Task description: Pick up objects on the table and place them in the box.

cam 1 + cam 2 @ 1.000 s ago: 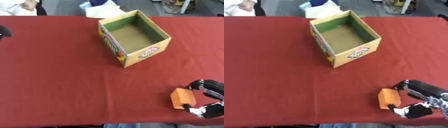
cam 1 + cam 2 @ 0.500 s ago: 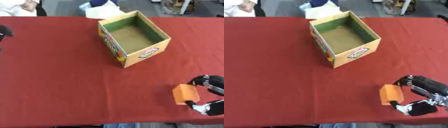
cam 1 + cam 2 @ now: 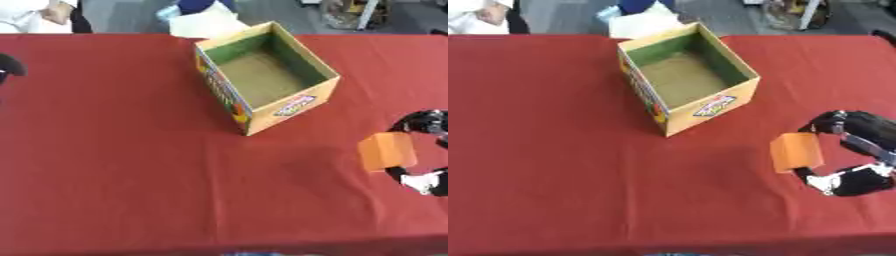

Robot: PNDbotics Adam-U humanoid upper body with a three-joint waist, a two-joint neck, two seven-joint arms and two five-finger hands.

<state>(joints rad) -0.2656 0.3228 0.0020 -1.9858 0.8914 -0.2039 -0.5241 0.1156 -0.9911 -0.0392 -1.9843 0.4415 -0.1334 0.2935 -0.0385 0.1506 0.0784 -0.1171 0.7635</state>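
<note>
One orange block, pinched by the right hand, now sits higher.

The robot's right hand, seen at the right edge of the right eye view, is mostly glossy black, built of rounded, bulky segments. Its upper black fingers are thick and dark, with small silver-grey parts showing near where they join. A thin pale grey strip runs along the hand's middle. Its lower digit is black with a white section partway along. At the far left edge of the left eye view, a small rounded black part shows
</note>
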